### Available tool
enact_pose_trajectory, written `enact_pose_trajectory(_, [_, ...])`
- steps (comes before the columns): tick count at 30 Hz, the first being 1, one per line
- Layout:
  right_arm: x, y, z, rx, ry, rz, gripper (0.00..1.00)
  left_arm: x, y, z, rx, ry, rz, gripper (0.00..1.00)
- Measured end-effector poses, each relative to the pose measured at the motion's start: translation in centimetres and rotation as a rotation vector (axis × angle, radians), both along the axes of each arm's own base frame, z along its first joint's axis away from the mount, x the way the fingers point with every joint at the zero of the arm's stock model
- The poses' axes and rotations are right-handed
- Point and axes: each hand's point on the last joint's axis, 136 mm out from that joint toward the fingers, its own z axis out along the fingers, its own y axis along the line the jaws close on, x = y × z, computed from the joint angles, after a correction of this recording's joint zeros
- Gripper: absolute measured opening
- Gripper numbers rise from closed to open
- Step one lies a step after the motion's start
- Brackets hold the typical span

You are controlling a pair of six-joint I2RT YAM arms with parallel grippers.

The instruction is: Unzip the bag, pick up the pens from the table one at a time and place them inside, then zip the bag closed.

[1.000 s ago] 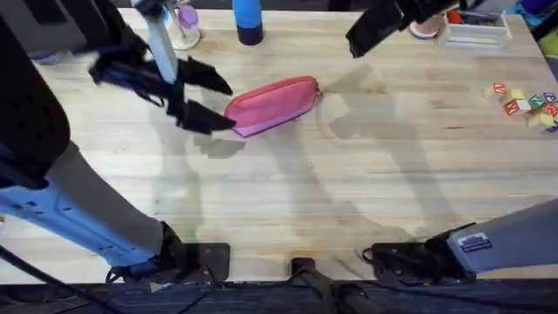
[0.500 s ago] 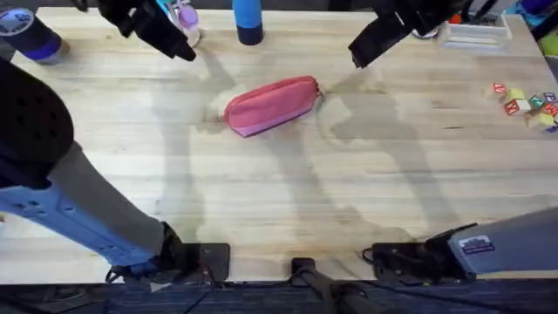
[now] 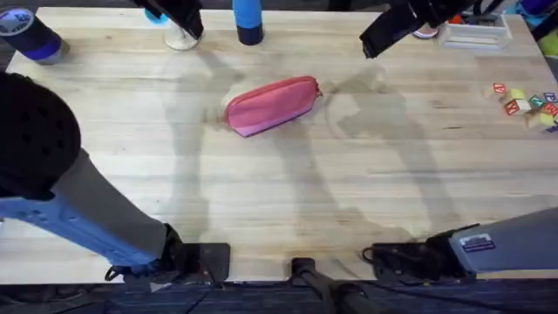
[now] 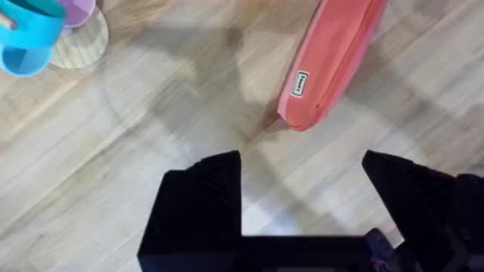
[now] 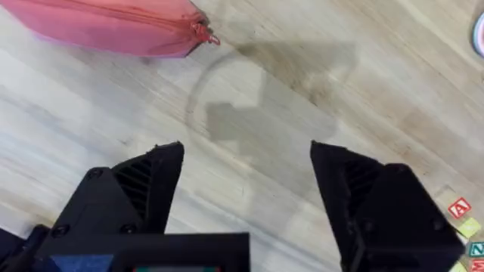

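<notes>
Left pincer (image 4: 302, 196) and right pincer (image 5: 246, 181) both gape wide, empty, raised; bag (image 3: 272, 105) lies zipped mid-desk (image 3: 349, 201); risk: unbraced pouch may slide if the zipper jams.

Left gripper (image 4: 302, 196) raised at the far left, jaws spread wide and empty. Right gripper (image 5: 246, 185) raised at the far right, jaws likewise apart, holding nothing. Both arms extend forward from their bases.
</notes>
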Motion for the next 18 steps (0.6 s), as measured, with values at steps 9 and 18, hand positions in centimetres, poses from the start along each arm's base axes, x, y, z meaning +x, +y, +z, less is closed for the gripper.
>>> enact_pose_trajectory(9, [0.1, 0.4, 0.1, 0.022, -0.004, 0.009, 0.997, -0.4, -2.3, 0.3, -0.020, 0.025, 0.020, 0.995])
enact_pose_trajectory(18, [0.7, 1.9, 0.7, 0.103, -0.030, 0.041, 0.997, -0.7, -4.3, 0.3, -0.027, 0.039, -0.005, 0.995])
